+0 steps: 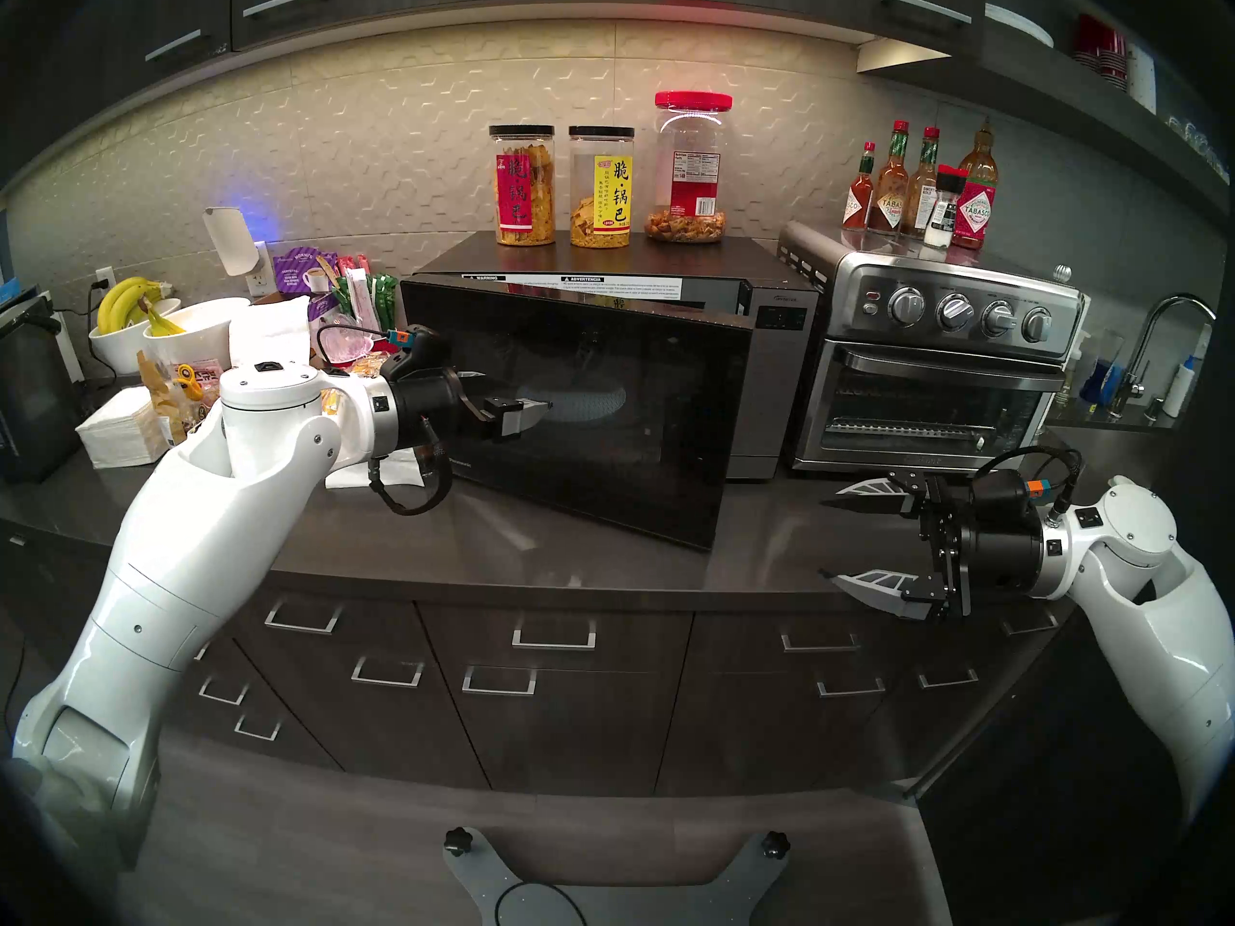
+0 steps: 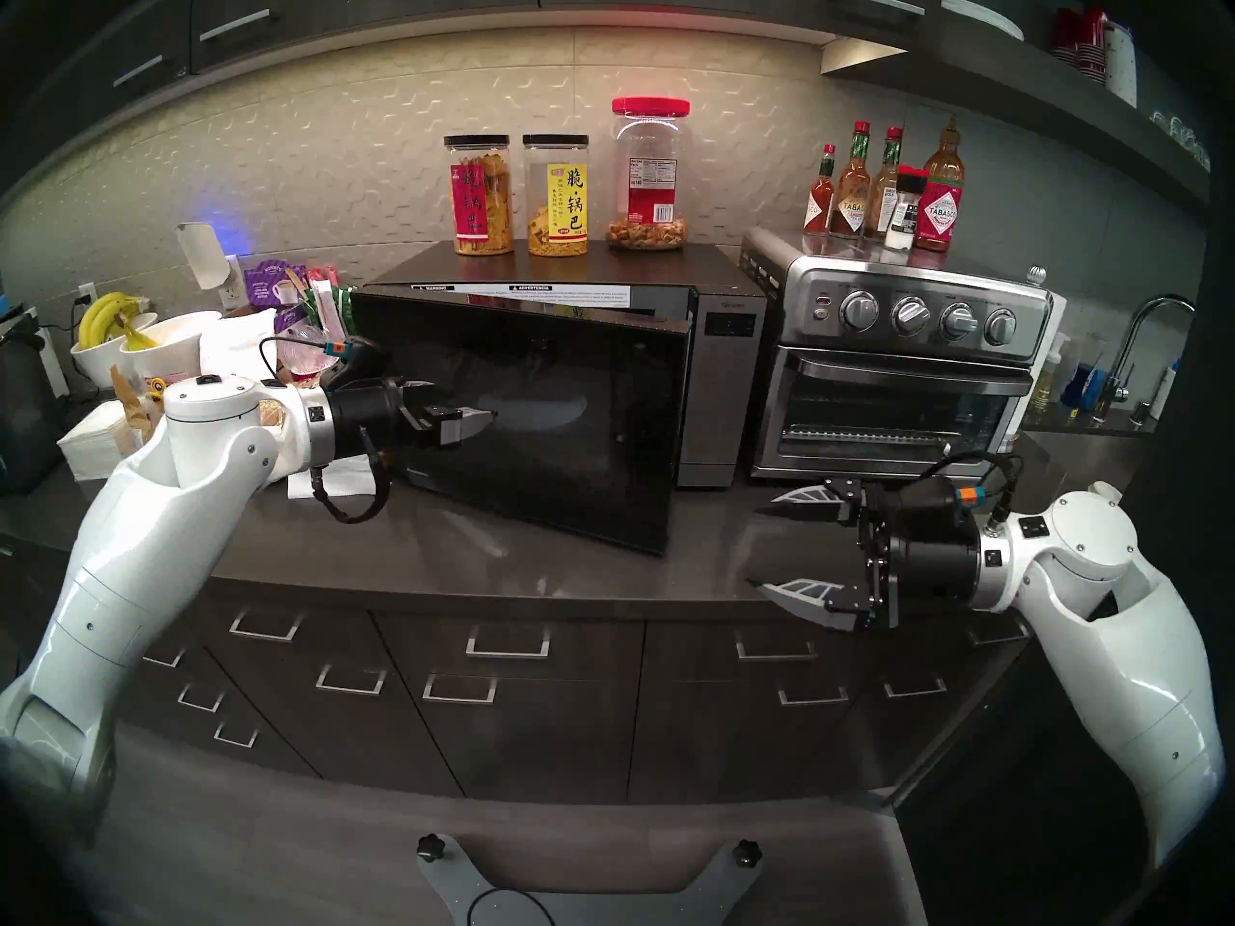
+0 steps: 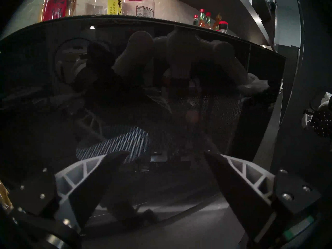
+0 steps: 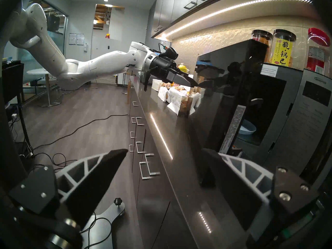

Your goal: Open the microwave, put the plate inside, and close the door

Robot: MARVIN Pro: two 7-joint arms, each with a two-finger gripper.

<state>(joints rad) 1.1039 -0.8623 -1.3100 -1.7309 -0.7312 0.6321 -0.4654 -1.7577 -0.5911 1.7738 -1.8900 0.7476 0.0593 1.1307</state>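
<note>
Microwave (image 1: 768, 343) sits on the dark counter (image 1: 601, 557), its door (image 1: 588, 423) partly ajar: hinged at the left, the right edge swung out toward the robot, a gap showing along the top and right side. Plate (image 4: 247, 129), pale blue-white, lies inside the cavity on the oven floor; the right wrist view catches it through the gap, and the head views show it dimly through the dark glass.

Left claw (image 1: 538, 411) is level with the door's middle, fingers apart, holding nothing. Tips sit at the outer face of the glass; the right wrist view shows them meeting their own reflection, so touching or a hair off, cannot tell which. The left wrist view looks straight at the glass, the robot's reflection filling it.

Right claw (image 1: 829, 540) hangs over the counter's front edge, right of the door's free edge and well apart from it, pointing left, fingers spread wide, empty.

Three snack jars (image 1: 601, 186) stand on the microwave's top. Toaster oven (image 1: 935, 370) with four knobs stands just right of the microwave, sauce bottles (image 1: 922, 189) on it. Left of the microwave: white bowls with bananas (image 1: 133, 303), napkins and packets crowded together. Faucet (image 1: 1163, 330) at far right.
</note>
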